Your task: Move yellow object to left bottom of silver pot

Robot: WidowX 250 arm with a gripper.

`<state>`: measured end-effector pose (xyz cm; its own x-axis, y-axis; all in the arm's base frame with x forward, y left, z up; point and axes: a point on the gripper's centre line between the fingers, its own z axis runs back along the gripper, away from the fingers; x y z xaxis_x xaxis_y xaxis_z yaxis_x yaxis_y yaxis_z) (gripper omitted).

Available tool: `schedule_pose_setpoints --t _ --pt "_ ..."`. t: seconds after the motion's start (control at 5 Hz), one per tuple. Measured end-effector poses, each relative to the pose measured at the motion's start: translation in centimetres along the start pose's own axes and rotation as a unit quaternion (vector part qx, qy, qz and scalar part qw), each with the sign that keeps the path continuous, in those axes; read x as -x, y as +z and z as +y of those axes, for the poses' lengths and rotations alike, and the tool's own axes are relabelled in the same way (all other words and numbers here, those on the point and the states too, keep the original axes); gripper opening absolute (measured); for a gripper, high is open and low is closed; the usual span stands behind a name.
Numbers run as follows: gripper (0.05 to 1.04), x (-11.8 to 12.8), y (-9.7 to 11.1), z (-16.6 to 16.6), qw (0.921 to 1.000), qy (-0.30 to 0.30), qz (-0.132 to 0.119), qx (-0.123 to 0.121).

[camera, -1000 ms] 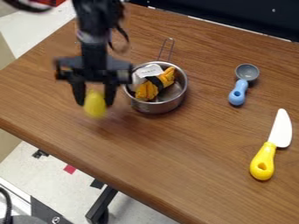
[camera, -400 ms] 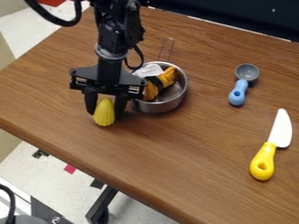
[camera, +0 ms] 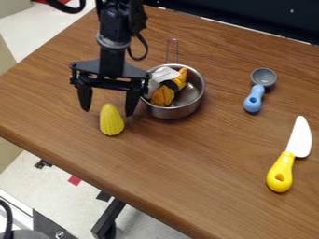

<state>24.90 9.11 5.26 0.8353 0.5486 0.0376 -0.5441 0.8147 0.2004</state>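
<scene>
Corn (camera: pixel 111 121) sat on the worktop (camera: pixel 199 158), below and left of the silver pot (camera: pixel 181 111), under an open gripper (camera: pixel 107 112)

The pot held a crumpled orange bundle (camera: pixel 163 95) crossed by a black band (camera: pixel 168 85), with a white piece (camera: pixel 163 74) at its upper end. The bundle took up the left and middle of the pot, its white piece up near the rim; bare metal showed on the right of the inside. The wire handle (camera: pixel 172 49) pointed toward the top of the view.

The gripper hung just left of the pot, its fingers spread wide. The corn lay just below the gap between the fingertips, free of their grip, its narrow end toward the gripper and its broad end toward the near edge of the worktop.

Well to the right were a blue-handled scoop (camera: pixel 263 77) and, nearer the camera, a yellow-handled knife (camera: pixel 301 137) with a white blade.
</scene>
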Motion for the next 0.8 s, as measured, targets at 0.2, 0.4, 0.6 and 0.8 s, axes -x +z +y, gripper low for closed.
schedule_pose_setpoints --t 0.2,0.4,0.6,0.8 --pt "1.0 -0.6 0.9 0.6 0.9999 0.004 0.012 0.002" --pt "1.0 -1.9 2.4 1.6 0.9996 0.016 0.016 0.015" --pt "1.0 -2.1 4.0 1.3 0.9977 0.021 0.034 0.055" --pt "1.0 -2.2 5.3 -0.4 0.9959 0.027 0.026 0.082"
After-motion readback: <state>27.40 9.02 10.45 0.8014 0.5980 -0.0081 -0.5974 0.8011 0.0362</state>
